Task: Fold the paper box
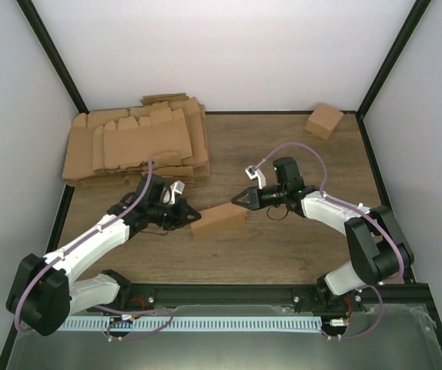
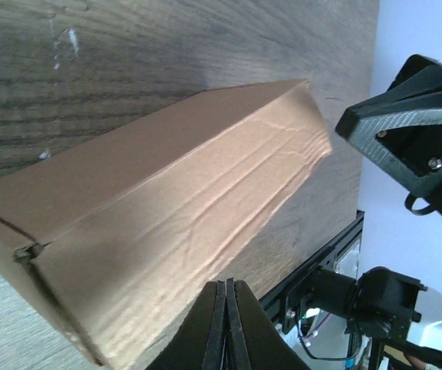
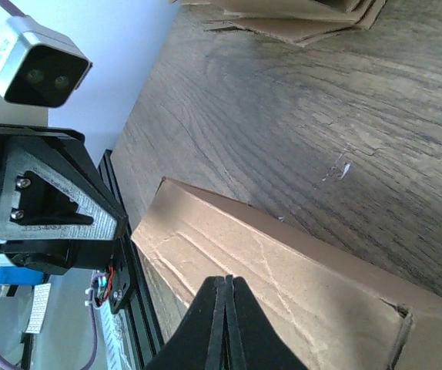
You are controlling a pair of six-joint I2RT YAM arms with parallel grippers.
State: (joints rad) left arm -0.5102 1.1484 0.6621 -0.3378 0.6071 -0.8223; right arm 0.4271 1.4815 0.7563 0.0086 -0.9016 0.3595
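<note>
Top external shows the paper box (image 1: 218, 220) folded. Left gripper (image 1: 195, 216) and right gripper (image 1: 236, 200), pinched closed and empty, flank it.

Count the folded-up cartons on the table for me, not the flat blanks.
2. The oblong paper box lies mid-table between the left pincer and right pincer; a shorter carton sits at the far right corner. The pile of flat blanks could hide another.

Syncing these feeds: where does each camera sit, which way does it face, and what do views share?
Top external: above and behind, looking down at the table; left arm and right arm show.
Left wrist: faces along the paper box; shut left gripper below.
Right wrist: faces it oppositely; shut right gripper below.
All show the paper box.
</note>
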